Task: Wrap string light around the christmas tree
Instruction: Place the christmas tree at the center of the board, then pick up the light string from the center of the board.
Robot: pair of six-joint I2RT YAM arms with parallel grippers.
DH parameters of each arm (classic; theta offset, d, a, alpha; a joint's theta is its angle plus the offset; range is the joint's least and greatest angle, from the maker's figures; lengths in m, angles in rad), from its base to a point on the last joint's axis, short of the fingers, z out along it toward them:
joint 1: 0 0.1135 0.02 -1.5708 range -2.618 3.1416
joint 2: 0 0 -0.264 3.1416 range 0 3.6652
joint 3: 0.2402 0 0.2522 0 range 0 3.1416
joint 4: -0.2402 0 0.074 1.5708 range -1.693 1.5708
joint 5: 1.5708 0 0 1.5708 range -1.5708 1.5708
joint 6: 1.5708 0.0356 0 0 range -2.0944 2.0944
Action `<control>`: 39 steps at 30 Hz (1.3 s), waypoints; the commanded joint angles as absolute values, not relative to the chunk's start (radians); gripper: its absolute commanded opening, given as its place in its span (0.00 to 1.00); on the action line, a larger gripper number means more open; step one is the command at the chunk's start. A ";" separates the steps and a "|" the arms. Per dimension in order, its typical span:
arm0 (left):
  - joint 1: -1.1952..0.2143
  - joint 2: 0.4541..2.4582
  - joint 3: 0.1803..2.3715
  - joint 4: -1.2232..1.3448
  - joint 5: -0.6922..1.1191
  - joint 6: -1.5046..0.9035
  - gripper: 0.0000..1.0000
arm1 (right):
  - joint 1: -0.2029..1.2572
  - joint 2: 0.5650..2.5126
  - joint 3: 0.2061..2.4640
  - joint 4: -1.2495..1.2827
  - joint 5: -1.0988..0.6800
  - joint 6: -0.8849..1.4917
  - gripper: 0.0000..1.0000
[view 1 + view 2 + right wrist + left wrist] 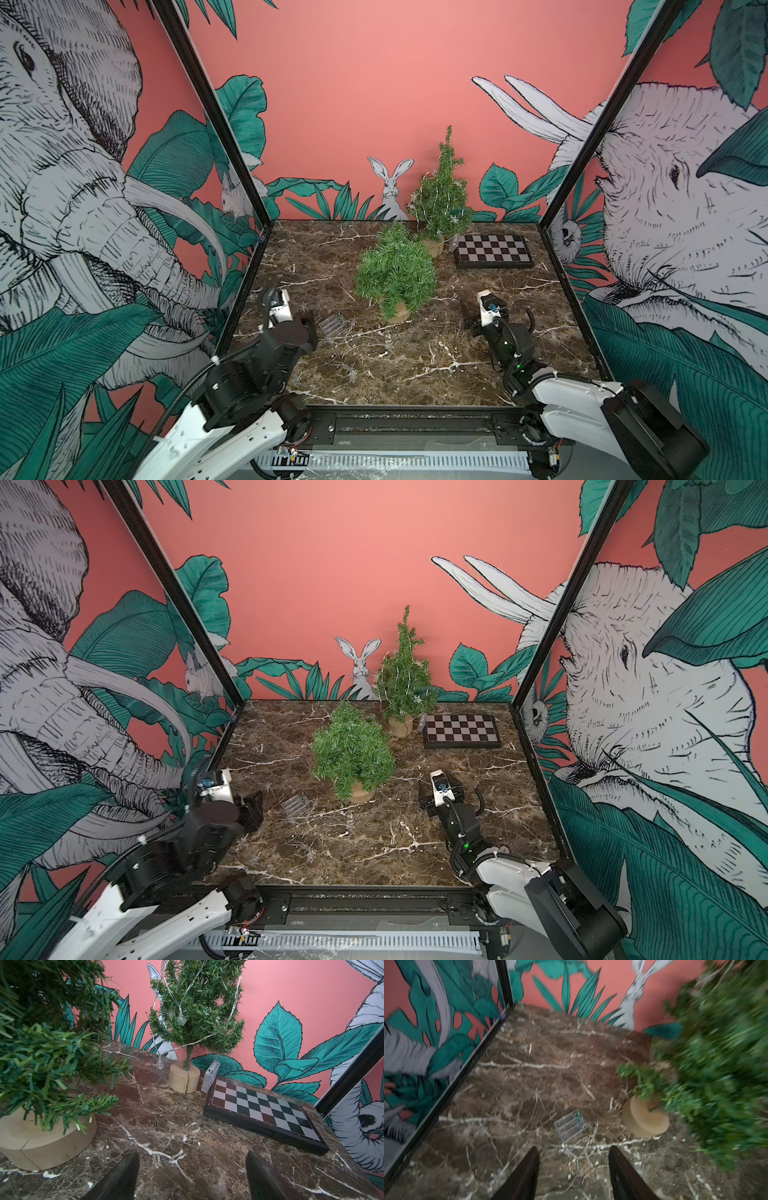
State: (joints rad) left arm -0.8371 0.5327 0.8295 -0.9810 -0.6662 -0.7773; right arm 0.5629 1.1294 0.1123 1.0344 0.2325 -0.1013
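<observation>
I think the step now is to pick up the wire (571, 1154) of the string light. The left jaws should come down right over one strand, close softly, and lift slowly. That way the wire will not snag or yank the box (571, 1126). It may be best to grab a bit away from the box, so the rest can trail. Both pairs of jaws are open with nothing in them. The left jaws hang over the table (415, 365) just by the box, and the right jaws are on the other side of the tree (395, 270). The wire is very thin and pale, and hard to tell from the white lines in the brown table. The box is clear and flat, and lies near the tree's wood base (645, 1120). The tree is bushy, green and bare. A back tree (442, 195) already wears lights, next to a chessboard (492, 250).
</observation>
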 commanded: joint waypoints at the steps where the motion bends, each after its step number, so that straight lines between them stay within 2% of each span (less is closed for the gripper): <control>1: -0.841 0.635 0.758 -1.056 -0.621 -1.049 0.57 | 0.567 1.149 0.115 1.139 0.240 -0.083 0.82; 4: -0.841 0.737 0.724 -1.014 -0.633 -1.100 0.55 | 0.566 1.144 0.111 1.138 0.253 -0.084 0.82; 7: -0.825 0.810 0.676 -0.903 -0.633 -1.100 0.48 | 0.567 1.143 0.115 1.120 0.258 -0.082 0.82; 12: -0.599 0.935 0.575 -0.630 -0.342 -1.095 0.42 | 0.567 1.179 0.116 1.160 0.262 -0.078 0.82; 13: -0.578 0.959 0.570 -0.604 -0.331 -1.088 0.42 | 0.566 1.184 0.107 1.189 0.255 -0.074 0.82; 17: -0.529 1.050 0.594 -0.593 -0.336 -1.062 0.40 | 0.567 1.173 0.100 1.205 0.245 -0.056 0.83; 23: -0.426 1.147 0.619 -0.613 -0.338 -0.999 0.36 | 0.567 1.136 0.145 1.031 0.263 -0.032 0.83; 34: -0.336 1.214 0.648 -0.450 -0.263 -0.884 0.36 | 0.566 1.221 0.140 1.135 0.224 -0.038 0.84; 39: -0.290 1.314 0.668 -0.409 -0.217 -0.872 0.32 | 0.567 1.213 0.141 1.125 0.220 -0.048 0.84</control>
State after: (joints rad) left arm -0.3080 1.2846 0.6434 -0.4404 -0.2401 -0.8867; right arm 0.5629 1.2186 0.1200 1.0595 0.2279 -0.0479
